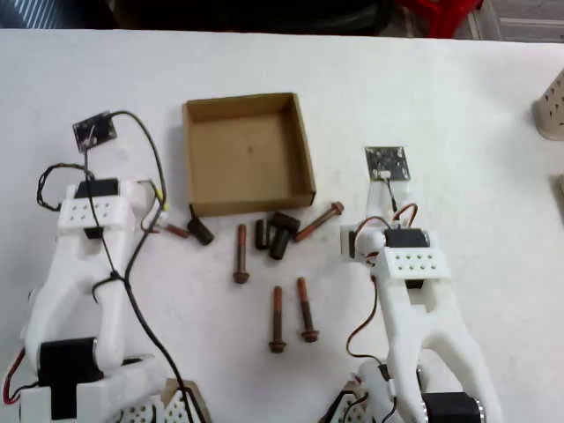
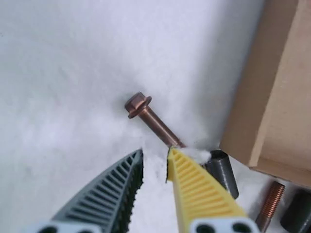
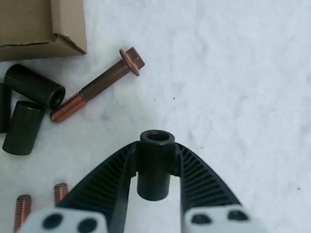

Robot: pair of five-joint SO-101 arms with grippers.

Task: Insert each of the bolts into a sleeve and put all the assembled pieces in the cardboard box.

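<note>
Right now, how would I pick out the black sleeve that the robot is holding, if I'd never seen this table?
Find the cardboard box mid-table; off its corner nearest the right arm lies a copper bolt beside loose black sleeves. Close by, the right gripper clamps the sleeve: it alone sits pinched between black ribbed fingers, while the others lie loose on the table.

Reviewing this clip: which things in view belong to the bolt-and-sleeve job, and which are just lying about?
Belong to the job:
- copper-coloured flanged metal bolts
- black cylindrical sleeves, one clamped in the jaws of the right gripper
- open brown cardboard box

Just lying about:
- beige perforated object at the edge of the white table
- red object beyond the table
</note>
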